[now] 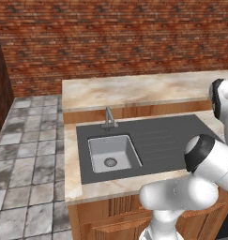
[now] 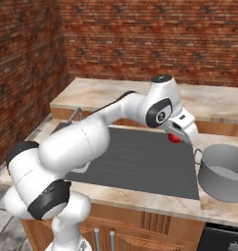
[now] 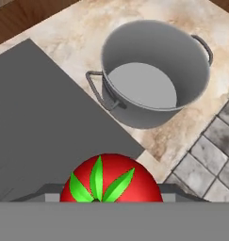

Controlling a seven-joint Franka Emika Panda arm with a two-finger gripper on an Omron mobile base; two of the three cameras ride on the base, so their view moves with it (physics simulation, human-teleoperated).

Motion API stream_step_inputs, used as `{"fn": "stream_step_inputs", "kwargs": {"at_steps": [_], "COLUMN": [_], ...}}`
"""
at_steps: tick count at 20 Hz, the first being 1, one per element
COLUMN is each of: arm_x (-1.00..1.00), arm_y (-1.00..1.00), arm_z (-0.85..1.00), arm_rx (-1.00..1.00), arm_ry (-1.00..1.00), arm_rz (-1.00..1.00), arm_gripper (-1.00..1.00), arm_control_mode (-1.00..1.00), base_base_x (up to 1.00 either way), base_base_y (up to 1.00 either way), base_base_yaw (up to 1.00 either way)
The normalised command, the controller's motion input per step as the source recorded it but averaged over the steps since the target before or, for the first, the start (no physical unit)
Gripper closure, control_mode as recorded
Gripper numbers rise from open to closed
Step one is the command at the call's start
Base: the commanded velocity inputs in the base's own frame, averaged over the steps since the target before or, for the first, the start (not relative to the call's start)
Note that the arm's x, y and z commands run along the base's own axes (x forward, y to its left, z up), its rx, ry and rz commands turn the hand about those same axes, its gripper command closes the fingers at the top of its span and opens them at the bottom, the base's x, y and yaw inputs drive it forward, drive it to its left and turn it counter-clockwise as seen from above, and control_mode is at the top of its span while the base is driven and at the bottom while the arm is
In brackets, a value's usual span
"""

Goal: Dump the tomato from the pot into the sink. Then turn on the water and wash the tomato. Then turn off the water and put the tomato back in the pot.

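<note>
My gripper [image 3: 111, 194] is shut on the tomato [image 3: 111, 173], a red fruit with a green star-shaped stem top, which sits between the dark fingertips. In the right base view the tomato [image 2: 175, 138] hangs under the hand, above the right end of the dark drainboard [image 2: 140, 157]. The grey pot [image 3: 153, 80] stands upright and empty on the counter just beyond the plate's edge. From the right base camera, the pot [image 2: 223, 171] is to the right of the hand and lower. The sink [image 1: 113, 152] is empty, and no water runs from its faucet [image 1: 109, 118].
A raised back counter [image 1: 139, 89] runs behind the sink plate, with a brick wall beyond. Tiled floor [image 1: 31, 154] lies off the counter's left end. The arm's own elbow [image 1: 204, 159] blocks the right part of the left base view.
</note>
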Motion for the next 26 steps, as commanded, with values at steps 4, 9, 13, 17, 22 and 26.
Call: {"fn": "stream_step_inputs", "kwargs": {"at_steps": [4, 9, 13, 17, 22, 26], "arm_x": [0.28, 0.29, 0.23, 0.04, 0.0, 0.09], "arm_y": [-0.79, -0.76, -0.65, -0.56, -0.51, -0.52], "arm_z": [-0.12, -0.14, -0.34, -0.38, -0.35, -0.18], "arm_rx": [0.03, 0.03, 0.07, 0.07, 0.09, 0.09], "arm_ry": [0.01, 0.01, 0.06, 0.04, 0.01, 0.0], "arm_rz": [0.0, 0.0, 0.0, 0.0, 0.0, 0.0], "arm_gripper": [1.0, 1.0, 1.0, 1.0, 1.0, 1.0], "arm_control_mode": [-1.0, -1.0, -1.0, -1.0, -1.0, -1.0], "base_base_x": [0.0, 0.0, 0.0, 0.0, 0.0, 0.0], "base_base_y": [0.0, 0.0, 0.0, 0.0, 0.0, 0.0], "base_base_yaw": [0.0, 0.0, 0.0, 0.0, 0.0, 0.0]}}
